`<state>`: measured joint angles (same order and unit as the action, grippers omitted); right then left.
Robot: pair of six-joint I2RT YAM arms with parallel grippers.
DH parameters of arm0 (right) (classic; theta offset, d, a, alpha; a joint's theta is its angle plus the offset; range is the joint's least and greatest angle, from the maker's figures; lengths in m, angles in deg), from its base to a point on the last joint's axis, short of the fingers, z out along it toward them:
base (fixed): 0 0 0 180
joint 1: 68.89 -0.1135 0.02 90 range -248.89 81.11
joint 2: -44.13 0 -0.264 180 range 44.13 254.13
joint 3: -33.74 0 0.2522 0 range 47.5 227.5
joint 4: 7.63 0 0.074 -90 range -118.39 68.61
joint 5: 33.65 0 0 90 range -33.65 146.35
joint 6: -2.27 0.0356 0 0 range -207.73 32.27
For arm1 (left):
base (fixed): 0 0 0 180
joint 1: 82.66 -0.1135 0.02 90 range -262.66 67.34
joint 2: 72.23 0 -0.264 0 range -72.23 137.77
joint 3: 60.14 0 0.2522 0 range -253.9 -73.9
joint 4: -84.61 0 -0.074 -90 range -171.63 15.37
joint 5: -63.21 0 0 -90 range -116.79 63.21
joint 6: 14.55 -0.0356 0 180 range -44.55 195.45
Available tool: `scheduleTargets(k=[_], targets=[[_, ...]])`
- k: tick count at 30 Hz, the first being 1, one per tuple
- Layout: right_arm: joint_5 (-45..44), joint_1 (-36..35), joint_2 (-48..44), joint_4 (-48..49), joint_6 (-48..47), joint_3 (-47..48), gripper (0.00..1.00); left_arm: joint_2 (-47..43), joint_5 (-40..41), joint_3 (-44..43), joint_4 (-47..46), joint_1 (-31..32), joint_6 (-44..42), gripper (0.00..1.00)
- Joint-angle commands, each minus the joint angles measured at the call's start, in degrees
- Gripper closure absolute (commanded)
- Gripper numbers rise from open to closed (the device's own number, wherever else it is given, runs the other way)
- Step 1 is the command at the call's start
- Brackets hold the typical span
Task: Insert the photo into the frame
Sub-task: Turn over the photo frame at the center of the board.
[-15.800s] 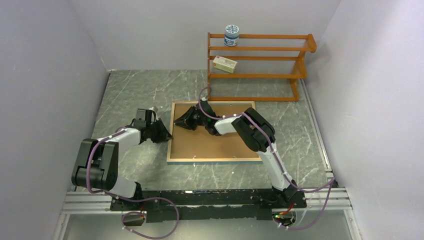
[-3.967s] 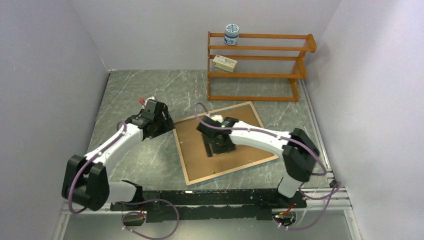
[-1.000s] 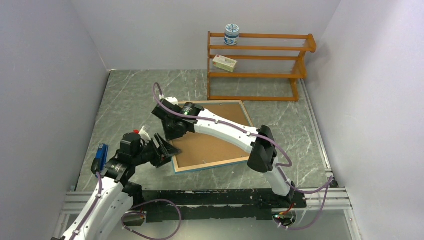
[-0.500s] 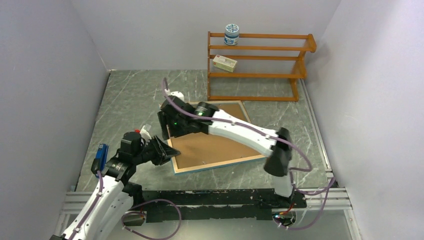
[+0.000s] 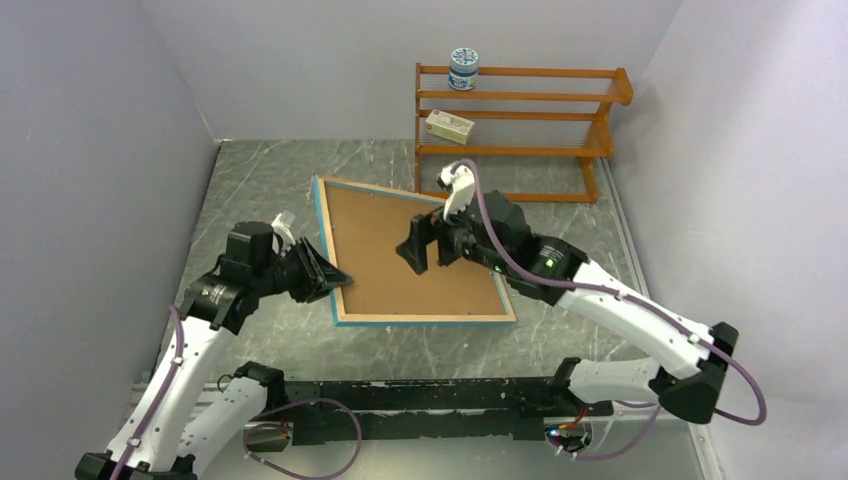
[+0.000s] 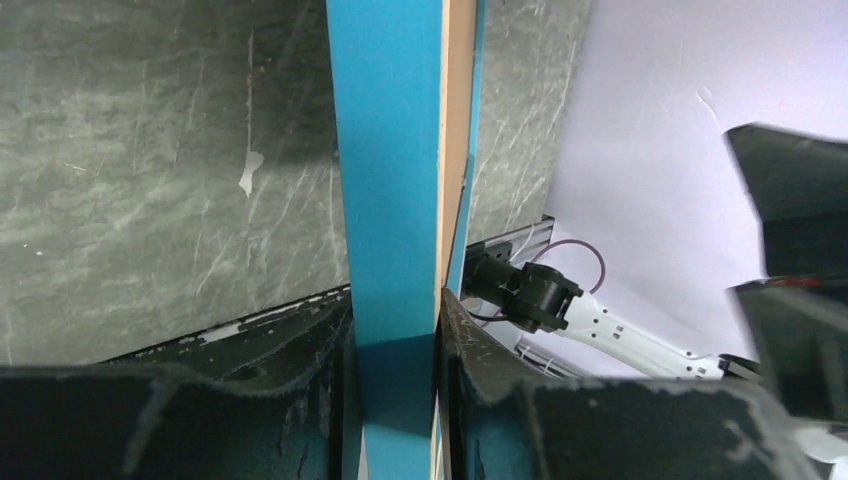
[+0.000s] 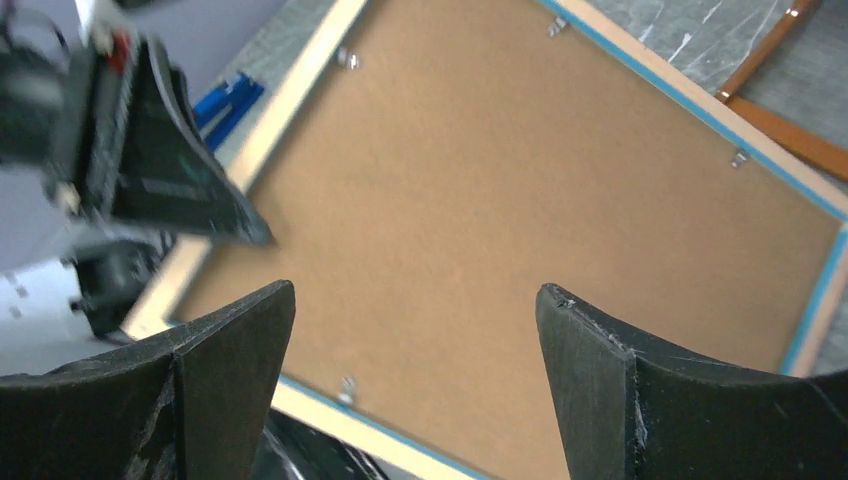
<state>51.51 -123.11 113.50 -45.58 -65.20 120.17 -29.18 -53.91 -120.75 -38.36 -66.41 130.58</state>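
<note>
The left claw (image 5: 333, 281) is above the left side of the grey table (image 5: 260, 190). It is pinching the frame (image 5: 420, 319) near its left corner, the one close to the arms. In the left wrist view, the two fingers of the left claw (image 6: 395, 350) press on both sides of the frame (image 6: 385, 150). Its thin blue edge runs straight up between them.

The frame is in the middle of the table with its back side up. It has a blue outer edge and a light wood rim. It sits crooked, with one corner pointing to the far left. Not all of it rests on the table. A plain brown board (image 5: 385, 240) fills the back of the frame.

The right claw (image 5: 412, 248) hangs over the right part of the brown board. In the right wrist view, the right claw (image 7: 415, 295) is spread wide and holds nothing. Below it are the brown board (image 7: 500, 180) and the wood rim of the frame (image 7: 290, 95). Little metal clips (image 7: 348, 60) sit along the rim.

At the back right stands an orange wooden shelf (image 5: 520, 125). A small jar (image 5: 463, 70) is on its top level. A small box (image 5: 449, 128) is on the level below
</note>
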Motion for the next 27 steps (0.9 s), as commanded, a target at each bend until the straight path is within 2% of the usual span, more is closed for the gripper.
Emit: scheduleTargets(k=[1,8,13,17,21,27], targets=[[-1.4,-2.7,-7.1,7.8,-14.8,-5.6,0.06,2.4,2.0,-10.4,6.8,-0.2,-2.9,0.97],[-11.4,-16.5,-10.5,10.9,-26.0,-10.1,0.06,6.8,7.5,-25.7,17.3,-0.2,-3.8,0.98],[-16.9,-25.5,-10.1,15.7,-29.8,-13.2,0.06,8.8,8.4,-30.8,19.2,-0.2,-3.3,0.97],[-27.6,-31.6,-5.9,19.4,-31.4,-13.7,0.06,9.6,10.3,-34.9,21.1,-0.2,-1.8,0.98],[-38.2,-33.7,-1.7,26.1,-31.9,-16.0,0.11,10.2,9.5,-35.4,21.0,-0.2,-1.0,0.98],[-41.1,-34.8,-1.4,33.6,-34.7,-21.7,0.15,10.6,9.9,-36.3,21.7,-0.2,-0.7,0.97]])
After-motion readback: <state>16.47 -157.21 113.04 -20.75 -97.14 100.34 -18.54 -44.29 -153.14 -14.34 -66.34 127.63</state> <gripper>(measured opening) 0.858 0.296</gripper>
